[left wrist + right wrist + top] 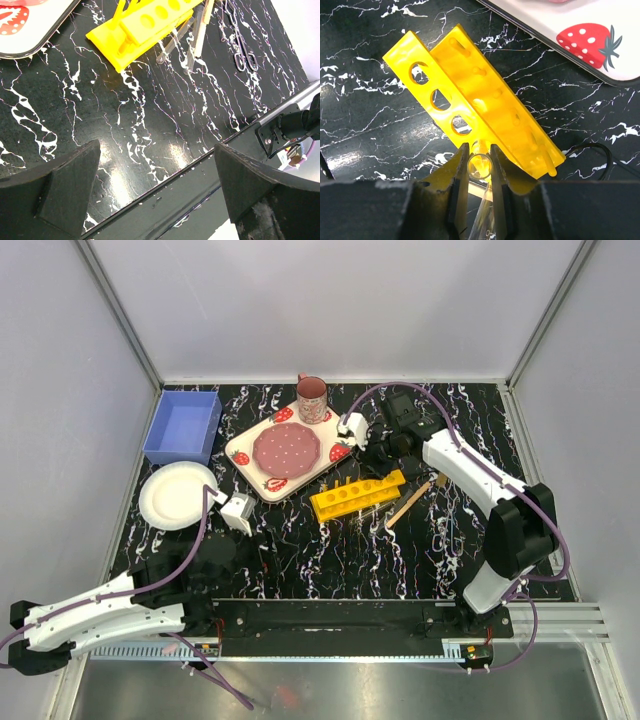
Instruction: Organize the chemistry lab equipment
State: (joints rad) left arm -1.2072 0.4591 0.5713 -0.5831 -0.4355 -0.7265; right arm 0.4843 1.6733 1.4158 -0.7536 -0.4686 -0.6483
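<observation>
The yellow test-tube rack (357, 495) (470, 95) (145, 25) stands mid-table. My right gripper (480, 147) (376, 462) hangs over its right end, shut on a thin clear tube (481, 165). I look down the tube's open mouth; its far end is at a rack hole, depth unclear. More clear tubes (175, 40), a wooden-handled brush (412, 502) (202, 30) and slim metal tools (242, 47) lie on the table beside the rack. My left gripper (157, 147) (232, 545) is open and holds nothing, high over the table's near edge, well left of the rack.
A strawberry-patterned plate (288, 448) (580, 35) lies just behind the rack, with a pink mug (312, 398) behind it. A blue bin (183, 425) and a white paper plate (177, 495) are at the left. The metal rail (200, 190) runs along the near edge.
</observation>
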